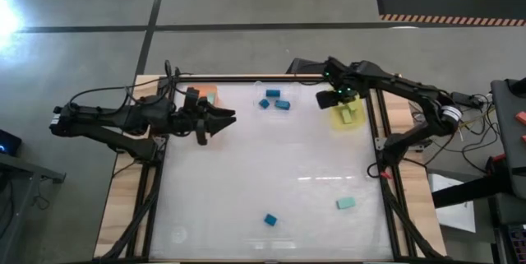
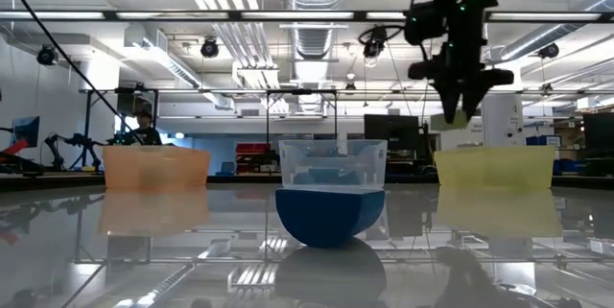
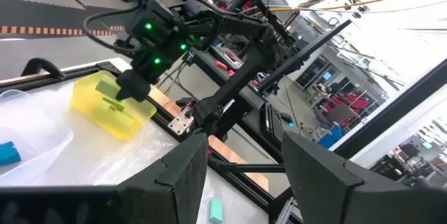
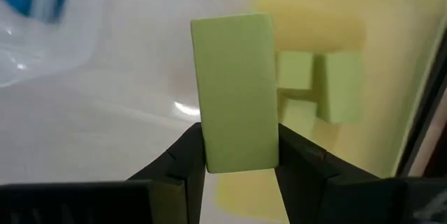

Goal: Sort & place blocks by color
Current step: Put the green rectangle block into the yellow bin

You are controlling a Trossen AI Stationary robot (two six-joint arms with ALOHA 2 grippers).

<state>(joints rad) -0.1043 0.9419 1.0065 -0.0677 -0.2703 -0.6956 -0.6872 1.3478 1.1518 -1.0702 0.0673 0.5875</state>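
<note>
Right pincer (image 4: pixel 237 168) grips one yellow-green block (image 4: pixel 236 91); three lie in yellow tray (image 4: pixel 391 56)

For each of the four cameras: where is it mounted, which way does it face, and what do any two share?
High: overhead, straight down; both arms.
Low: table height, level across; blue block, right gripper above yellow tray.
Left wrist: past open left gripper toward the right arm.
Right wrist: down past fingers shut on yellow-green block.
Shared: yellow tray, all views.

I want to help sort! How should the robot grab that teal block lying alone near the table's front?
Probably from straight above, fingers on the two long sides of the teal block. It lies flat with open table all around it, so nothing blocks the way down.
</note>
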